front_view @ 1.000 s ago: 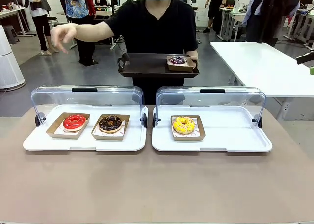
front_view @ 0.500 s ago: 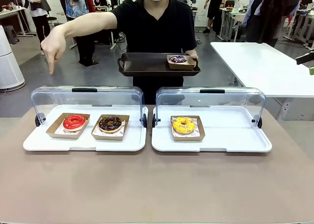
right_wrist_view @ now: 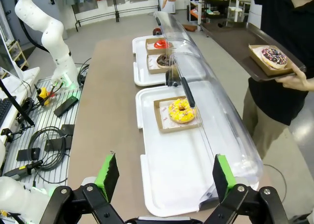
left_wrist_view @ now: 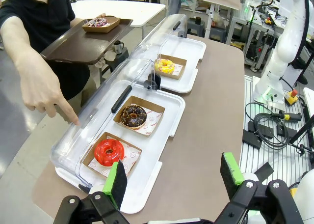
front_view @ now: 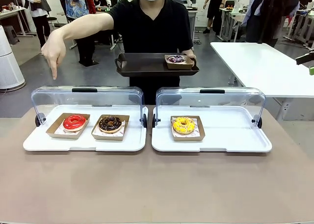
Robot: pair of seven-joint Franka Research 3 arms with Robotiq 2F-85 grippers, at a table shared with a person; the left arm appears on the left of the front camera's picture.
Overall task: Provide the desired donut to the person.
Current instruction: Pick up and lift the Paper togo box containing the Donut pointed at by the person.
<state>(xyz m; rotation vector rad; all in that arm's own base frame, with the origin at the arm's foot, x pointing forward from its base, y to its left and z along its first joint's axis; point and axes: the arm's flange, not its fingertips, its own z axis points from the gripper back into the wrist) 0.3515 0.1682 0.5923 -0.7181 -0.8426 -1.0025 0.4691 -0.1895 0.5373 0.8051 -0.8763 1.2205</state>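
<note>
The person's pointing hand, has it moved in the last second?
Yes. The hand has dropped toward the left end of the clear lid over the left tray, finger now pointing down.

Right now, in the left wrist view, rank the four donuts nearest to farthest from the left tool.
1. Red donut, near end of the closer case.
2. Chocolate donut, beside it, same case.
3. Yellow donut, in the farther case.
4. Purple donut, on the person's brown tray.

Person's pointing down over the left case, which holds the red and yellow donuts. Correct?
One slip: the left case holds the red donut and the chocolate donut, not the yellow one. The yellow donut sits alone in the right case. The front view shows it. The person's hand does point down over the left case.
</note>
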